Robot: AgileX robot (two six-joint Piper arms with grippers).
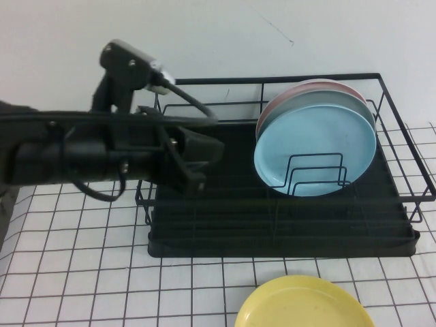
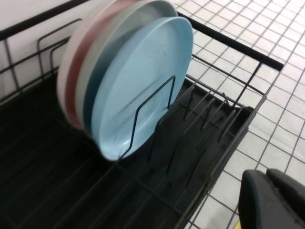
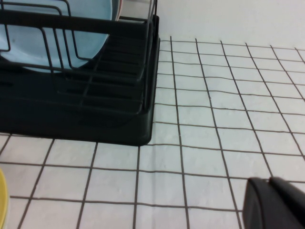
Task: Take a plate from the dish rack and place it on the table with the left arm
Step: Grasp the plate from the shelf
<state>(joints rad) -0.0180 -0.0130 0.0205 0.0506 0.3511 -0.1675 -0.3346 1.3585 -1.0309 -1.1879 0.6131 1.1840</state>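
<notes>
Black wire and a black tray base make up the dish rack (image 1: 286, 211) seen in the high view, where the left gripper (image 1: 194, 158) is held over the rack's left end, nothing between its fingers, which are closed, while the light-blue plate (image 1: 315, 151) stands upright in the dividers well to the gripper's right, foremost of a stack, and a yellow plate (image 1: 303, 304) lies on the table (image 1: 75, 272) nearer the camera. In the left wrist view the stack is resolved into the plate (image 2: 143, 86) with a grey plate (image 2: 102, 52) and a pink-rimmed plate (image 2: 71, 62) behind it, both gripper fingertips (image 2: 271, 200) being shown, closed together. In the right wrist view, which alone shows the right gripper (image 3: 274, 202), it is seen low over the gridded cloth beside the rack's corner (image 3: 143, 129), its opening not to be told.
</notes>
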